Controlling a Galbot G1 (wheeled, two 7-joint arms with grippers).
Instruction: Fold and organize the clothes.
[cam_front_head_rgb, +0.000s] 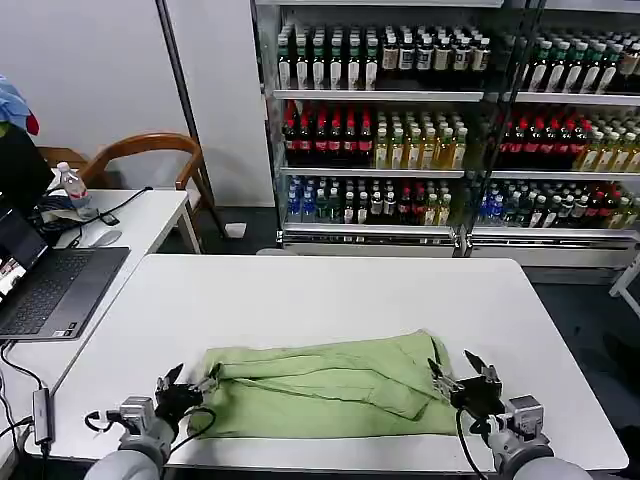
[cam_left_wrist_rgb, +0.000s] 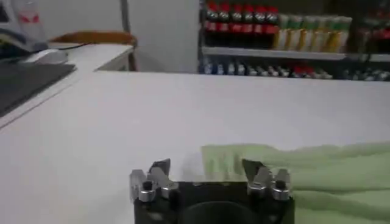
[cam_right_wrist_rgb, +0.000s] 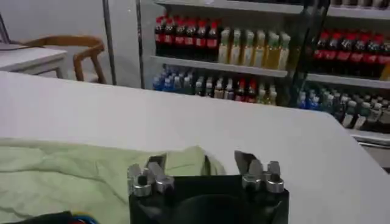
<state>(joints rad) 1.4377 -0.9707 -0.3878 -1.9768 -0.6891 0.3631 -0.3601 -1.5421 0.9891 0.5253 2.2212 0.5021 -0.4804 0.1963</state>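
Shirt lies partly folded lengthwise along the near table edge. Left gripper and right gripper sit at its two ends, jaws spread, gripping nothing. Judgement: pinch both ends level and lift evenly to avoid skewing the fold.

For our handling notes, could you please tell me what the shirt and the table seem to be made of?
Shirt: looks like soft matte woven or knit fabric, light green; it lies in limp folds and creases. Table: a hard, smooth white top, probably laminate or painted board; flat with a faint sheen, though the core cannot be told.
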